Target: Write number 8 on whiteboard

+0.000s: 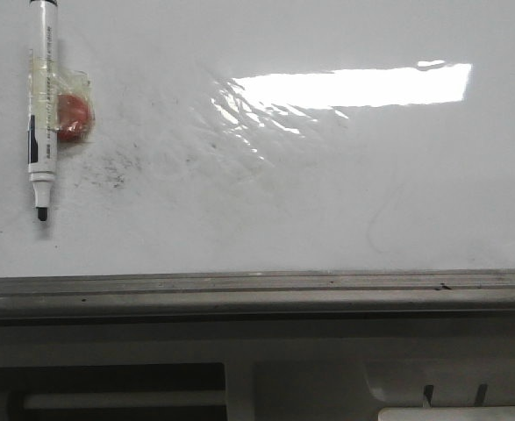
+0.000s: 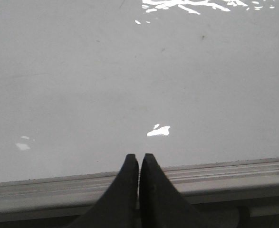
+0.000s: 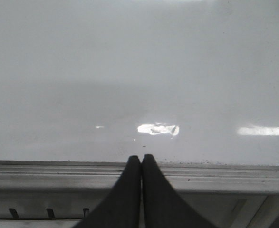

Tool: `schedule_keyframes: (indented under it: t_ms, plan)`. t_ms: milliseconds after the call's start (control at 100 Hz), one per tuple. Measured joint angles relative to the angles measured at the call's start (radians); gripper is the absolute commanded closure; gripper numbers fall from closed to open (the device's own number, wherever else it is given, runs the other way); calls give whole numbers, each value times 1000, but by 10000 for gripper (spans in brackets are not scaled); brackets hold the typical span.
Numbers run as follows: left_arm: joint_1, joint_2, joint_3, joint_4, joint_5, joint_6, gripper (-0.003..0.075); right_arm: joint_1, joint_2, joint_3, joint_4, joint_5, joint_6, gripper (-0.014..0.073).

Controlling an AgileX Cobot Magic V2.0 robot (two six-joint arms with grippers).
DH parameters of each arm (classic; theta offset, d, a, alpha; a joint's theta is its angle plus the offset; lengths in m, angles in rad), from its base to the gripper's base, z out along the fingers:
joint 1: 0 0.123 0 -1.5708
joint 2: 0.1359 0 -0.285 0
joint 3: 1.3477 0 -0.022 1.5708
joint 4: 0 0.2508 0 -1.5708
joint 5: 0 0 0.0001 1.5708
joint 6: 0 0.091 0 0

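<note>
The whiteboard [image 1: 327, 193] is large, glossy and white, with faint grey smudges and a bright light reflection. No number 8 shows on it. A white marker [image 1: 42, 105] with a black tip lies on the board at the far left, taped beside a red lump [image 1: 75, 118]. Neither gripper shows in the front view. My left gripper [image 2: 139, 159] is shut and empty, over the board's grey rail [image 2: 225, 178]. My right gripper [image 3: 141, 159] is shut and empty, over the rail [image 3: 225, 175] too. Both wrist views show bare board [image 2: 129, 85] [image 3: 129, 71] beyond the fingertips.
A grey metal rail [image 1: 257, 294] runs along the board's near edge. Beyond it on my side is a grey-white casing [image 1: 310, 377] with slots [image 1: 454, 395]. Faint dark specks [image 1: 117, 167] lie right of the marker.
</note>
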Motion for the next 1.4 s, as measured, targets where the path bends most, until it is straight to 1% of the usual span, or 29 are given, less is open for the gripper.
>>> schedule_keyframes:
  t_ms: [1190, 1400]
  plan:
    - [0, 0, 0, 0, 0, 0, 741, 0, 0, 0, 0, 0, 4, 657]
    - [0, 0, 0, 84, -7, 0, 741, 0, 0, 0, 0, -4, 4, 657]
